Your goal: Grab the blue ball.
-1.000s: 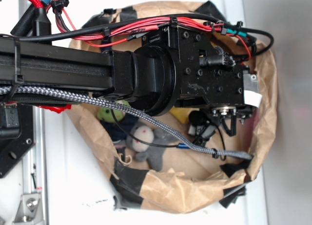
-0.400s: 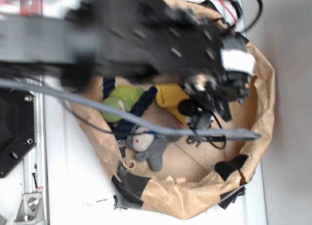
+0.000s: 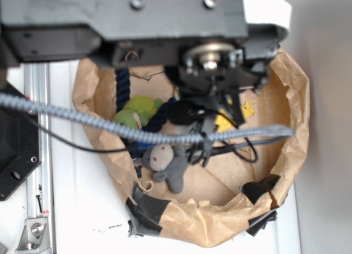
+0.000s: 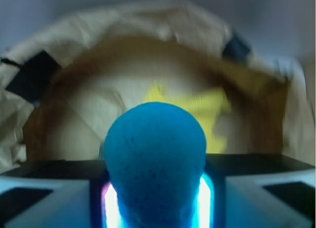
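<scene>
Currently the wrist view settles it: the blue ball (image 4: 154, 161) sits squarely between the jaws, filling the gap, with both inner faces pressed to its sides. The gripper (image 4: 154, 198) is closed down to roughly the ball's own width, and lit strips glow on either side where the ball meets the fingers (image 4: 44, 201). The ball's surface reads matte and speckled.

Beyond the jaws, past the ball, a yellow item (image 4: 207, 114) lies blurred on the floor of the brown paper bag (image 4: 123, 25). Bag walls curve round behind it, with dark tape patches (image 4: 27, 80) on the rim to either side.

The exterior view doesn't show the ball at all; the arm's black housing (image 3: 126, 17) covers the top of the frame and the gripper (image 3: 206, 136) hangs below it inside the bag (image 3: 291, 100). Beside the jaws, on the side away from the yellow piece (image 3: 223, 122), are the green plush toy (image 3: 137, 111), the dark navy rope (image 3: 122, 83) and the grey plush toy (image 3: 168, 163). A braided grey cable (image 3: 110, 127) crosses in front of all of them.

Labels: one white tag (image 3: 267, 11) on the housing, blank as far as I can tell. No readable writing in either view; focus is too soft.
</scene>
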Robot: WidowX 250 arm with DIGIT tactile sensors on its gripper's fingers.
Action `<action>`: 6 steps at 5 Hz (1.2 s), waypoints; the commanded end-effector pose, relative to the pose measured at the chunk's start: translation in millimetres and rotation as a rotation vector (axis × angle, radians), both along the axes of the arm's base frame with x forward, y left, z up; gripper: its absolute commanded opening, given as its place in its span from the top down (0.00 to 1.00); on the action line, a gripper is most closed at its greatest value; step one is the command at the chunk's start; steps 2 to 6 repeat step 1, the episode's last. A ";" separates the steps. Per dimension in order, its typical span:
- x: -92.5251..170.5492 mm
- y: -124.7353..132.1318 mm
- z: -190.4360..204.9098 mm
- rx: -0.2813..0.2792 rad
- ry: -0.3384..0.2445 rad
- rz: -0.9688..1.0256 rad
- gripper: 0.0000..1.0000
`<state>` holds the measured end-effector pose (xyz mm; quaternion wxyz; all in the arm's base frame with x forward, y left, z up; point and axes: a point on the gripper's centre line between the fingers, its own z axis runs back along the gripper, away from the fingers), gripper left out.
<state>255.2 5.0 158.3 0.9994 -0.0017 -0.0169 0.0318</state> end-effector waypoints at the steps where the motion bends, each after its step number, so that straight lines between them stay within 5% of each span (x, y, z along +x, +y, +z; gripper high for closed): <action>1: -7.7 -11.0 16.3 -0.012 -0.022 0.031 1.00; 6: -7.7 -11.0 16.3 -0.012 -0.022 0.031 1.00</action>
